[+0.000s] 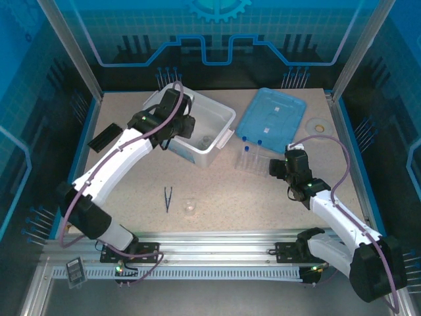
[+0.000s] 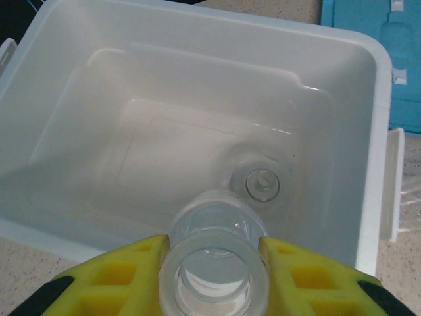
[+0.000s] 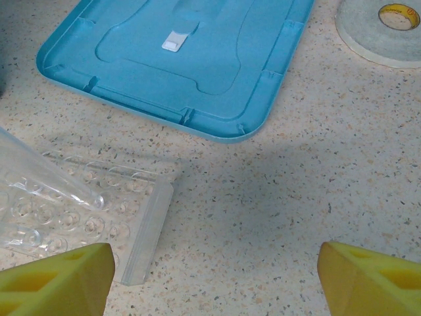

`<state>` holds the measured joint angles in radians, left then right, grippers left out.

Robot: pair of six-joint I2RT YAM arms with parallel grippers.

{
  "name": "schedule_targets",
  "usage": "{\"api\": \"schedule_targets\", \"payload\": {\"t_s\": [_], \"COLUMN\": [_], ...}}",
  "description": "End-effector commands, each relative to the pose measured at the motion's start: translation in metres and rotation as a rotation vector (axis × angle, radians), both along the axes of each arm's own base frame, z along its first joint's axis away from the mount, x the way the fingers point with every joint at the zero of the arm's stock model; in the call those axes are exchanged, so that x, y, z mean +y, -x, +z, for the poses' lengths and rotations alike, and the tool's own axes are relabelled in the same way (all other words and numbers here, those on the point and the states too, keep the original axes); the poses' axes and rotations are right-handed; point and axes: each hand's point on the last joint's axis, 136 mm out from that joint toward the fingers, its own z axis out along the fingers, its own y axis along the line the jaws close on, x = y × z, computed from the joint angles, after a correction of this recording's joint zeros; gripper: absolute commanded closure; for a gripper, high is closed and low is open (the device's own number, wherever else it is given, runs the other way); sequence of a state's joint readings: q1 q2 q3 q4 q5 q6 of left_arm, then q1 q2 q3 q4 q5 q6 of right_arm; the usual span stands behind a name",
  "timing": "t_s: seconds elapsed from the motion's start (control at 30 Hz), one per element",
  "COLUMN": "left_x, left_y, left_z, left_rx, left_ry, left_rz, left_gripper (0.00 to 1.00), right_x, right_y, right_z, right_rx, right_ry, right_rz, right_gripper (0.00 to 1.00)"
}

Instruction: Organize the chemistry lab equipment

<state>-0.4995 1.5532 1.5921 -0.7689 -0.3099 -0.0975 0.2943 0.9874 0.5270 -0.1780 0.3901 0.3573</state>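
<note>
In the left wrist view the left tool (image 2: pixel 214 273) grips a clear beaker (image 2: pixel 214 220) over the white bin (image 2: pixel 59 85), a second glass vessel (image 2: pixel 262 184) on the bin floor just beyond. The right tool (image 3: pixel 214 276) stands wide open, holding nothing, tube rack (image 3: pixel 85 210) by its left pad (image 3: pixel 52 276); from above, tweezers (image 1: pixel 168 197) and another small beaker (image 1: pixel 190 207) lie on the tabletop (image 1: pixel 250 204), nearer the arm bases than either tool.

Tabletop (image 1: pixel 263 204): speckled beige, stone-look surface with blue edging (image 1: pixel 356 164) along both sides.
Enclosure: slanted aluminium posts (image 1: pixel 71 49) at the rear corners; blue back panel (image 1: pixel 217 39) printed with a grid, gear emblem (image 1: pixel 217 8) and circuit-style lines.
Near edge: slotted aluminium rail (image 1: pixel 217 240).
Lighting: even, blue-tinted; dark beyond the panels.
</note>
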Motion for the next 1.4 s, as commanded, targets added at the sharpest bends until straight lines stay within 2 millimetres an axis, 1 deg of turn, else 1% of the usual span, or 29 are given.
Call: {"api": "schedule_targets", "payload": {"t_s": [0.0, 0.23, 0.4, 0.57, 0.87, 1.03, 1.23, 1.3, 1.37], "left_x": [-0.003, 0.001, 0.006, 0.011, 0.016, 0.018, 0.019, 0.019, 0.018], "left_y": [-0.025, -0.055, -0.07, -0.081, -0.092, -0.094, -0.095, -0.095, -0.095], "left_z": [0.01, -0.015, -0.043, -0.074, -0.117, -0.132, -0.145, -0.149, -0.153], "left_rx": [-0.041, 0.002, 0.056, 0.123, 0.203, 0.229, 0.259, 0.266, 0.276], "left_ry": [0.032, 0.042, 0.03, 0.009, -0.007, -0.004, 0.001, 0.005, 0.008], "left_rz": [-0.009, 0.014, 0.029, 0.049, 0.078, 0.083, 0.081, 0.079, 0.074], "left_gripper": [0.79, 0.79, 0.79, 0.78, 0.78, 0.78, 0.78, 0.78, 0.78], "right_x": [0.001, 0.001, 0.002, 0.002, 0.003, 0.003, 0.008, 0.012, 0.021], "right_y": [-0.002, -0.002, -0.003, -0.003, -0.003, -0.003, -0.003, -0.003, -0.003], "right_z": [0.008, 0.008, 0.008, 0.007, 0.007, 0.007, 0.008, 0.009, 0.01], "right_rx": [-0.034, -0.035, -0.032, -0.031, -0.03, -0.031, -0.037, -0.045, -0.054], "right_ry": [0.011, 0.011, 0.01, 0.012, 0.01, 0.01, 0.007, 0.0, -0.018], "right_rz": [0.002, 0.003, 0.006, 0.007, 0.01, 0.012, 0.039, 0.06, 0.101], "right_gripper": [0.18, 0.18, 0.18, 0.18, 0.18, 0.18, 0.18, 0.18, 0.18]}}
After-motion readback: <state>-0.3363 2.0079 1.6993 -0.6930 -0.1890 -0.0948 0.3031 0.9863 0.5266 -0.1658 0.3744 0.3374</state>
